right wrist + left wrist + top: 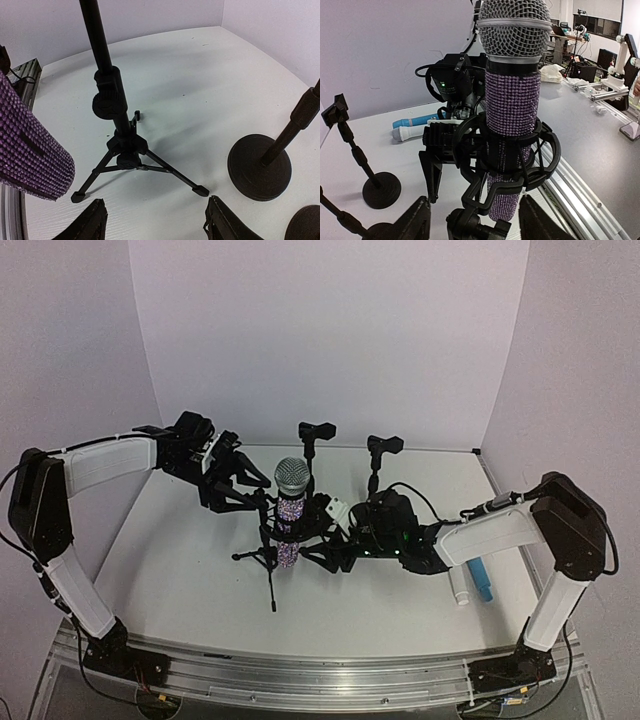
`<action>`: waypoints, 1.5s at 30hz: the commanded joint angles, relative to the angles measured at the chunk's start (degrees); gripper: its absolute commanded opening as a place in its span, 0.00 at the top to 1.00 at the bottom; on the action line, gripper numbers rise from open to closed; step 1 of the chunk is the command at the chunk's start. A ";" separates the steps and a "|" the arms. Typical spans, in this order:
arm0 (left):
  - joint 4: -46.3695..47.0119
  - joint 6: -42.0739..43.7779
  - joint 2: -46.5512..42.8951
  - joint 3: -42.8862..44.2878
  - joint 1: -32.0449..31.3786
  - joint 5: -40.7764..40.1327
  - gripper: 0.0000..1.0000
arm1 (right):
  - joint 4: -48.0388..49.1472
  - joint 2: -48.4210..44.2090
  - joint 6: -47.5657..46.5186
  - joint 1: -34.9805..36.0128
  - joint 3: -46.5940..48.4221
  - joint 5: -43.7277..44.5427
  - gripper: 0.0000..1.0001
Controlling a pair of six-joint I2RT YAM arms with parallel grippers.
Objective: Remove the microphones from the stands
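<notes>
A microphone (291, 480) with a silver mesh head and a purple studded body (512, 100) stands upright in the black shock mount (546, 150) of a small tripod stand (268, 565). My left gripper (260, 508) reaches in from the left. It is open (477, 220), its fingers on either side of the stand's top joint and not pressing on it. My right gripper (322, 548) sits just right of the mount, open (157, 222), with nothing between its fingers. It looks down on the tripod legs (125, 150). The microphone's purple end (30, 150) shows at the left edge.
Two round-base stands (317, 440) (380, 455) rise behind the tripod; one base (259, 167) lies close to my right fingers. A white microphone (460, 585) and a blue one (483, 580) lie under the right arm. A metal rail (320, 675) runs along the near edge.
</notes>
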 commanded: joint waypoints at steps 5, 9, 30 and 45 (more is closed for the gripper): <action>-7.27 6.09 0.03 2.94 -0.28 0.03 0.51 | -0.79 -2.21 -0.78 0.02 1.29 0.86 0.36; -8.73 7.13 0.36 3.18 -0.25 -0.11 0.65 | -0.99 -2.32 -0.78 0.03 1.21 1.09 0.36; 11.33 -8.85 -0.27 -13.52 3.66 2.79 1.00 | -1.17 -4.95 -0.51 0.02 0.82 3.08 0.36; 55.45 -43.57 -1.91 -29.41 3.95 -10.54 1.00 | -15.16 -20.75 9.77 0.02 -0.85 17.95 0.34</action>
